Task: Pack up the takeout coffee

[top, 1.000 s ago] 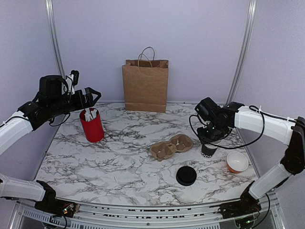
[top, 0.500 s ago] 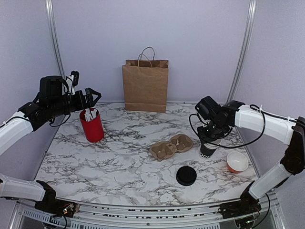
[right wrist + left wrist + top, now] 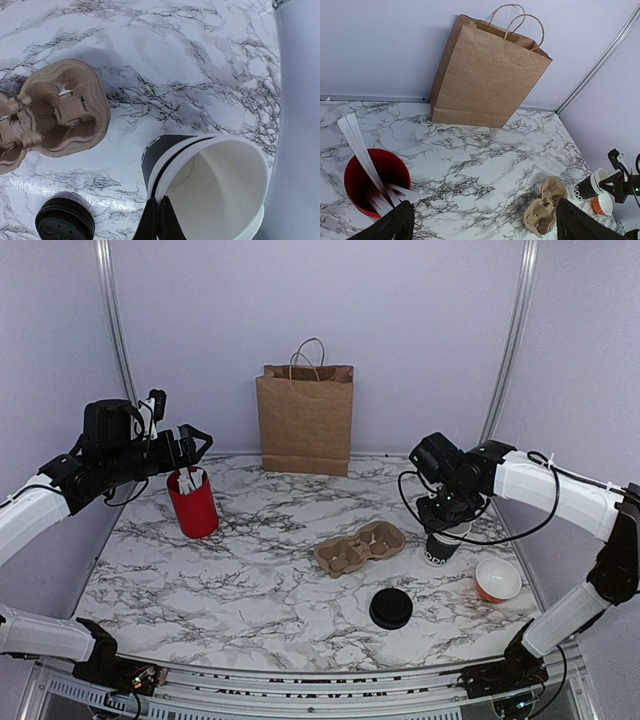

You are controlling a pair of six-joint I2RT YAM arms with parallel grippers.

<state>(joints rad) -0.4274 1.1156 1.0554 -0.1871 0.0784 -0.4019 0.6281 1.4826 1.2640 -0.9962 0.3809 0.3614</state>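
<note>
Two fingers of the right tool [image 3: 446,528] pinch the rim of the cup [image 3: 437,552], one inside its white-lined mouth and one outside, so the tool is closed on the cup (the right wrist view shows the pinch at the near edge of the rim). The cup is black with white print near its base and has no cover on it. It is at the right side of the counter [image 3: 250,585], just right of the carrier [image 3: 358,546] and not touching it. I cannot tell whether its base rests on the counter.

The carrier is brown pulp and lies flat near the middle. A flat black lid [image 3: 390,608] lies in front of it, nearer the arm bases. An orange bowl [image 3: 498,580] with a white inside stands near the cup, to its right and apart from it.

The left tool [image 3: 485,222] is spread wide and grips nothing. It hangs in the air above the red holder [image 3: 193,508], which stands at the left and has white strips [image 3: 360,145] in it. A brown paper bag [image 3: 305,420] stands upright at the back, handles up.
</note>
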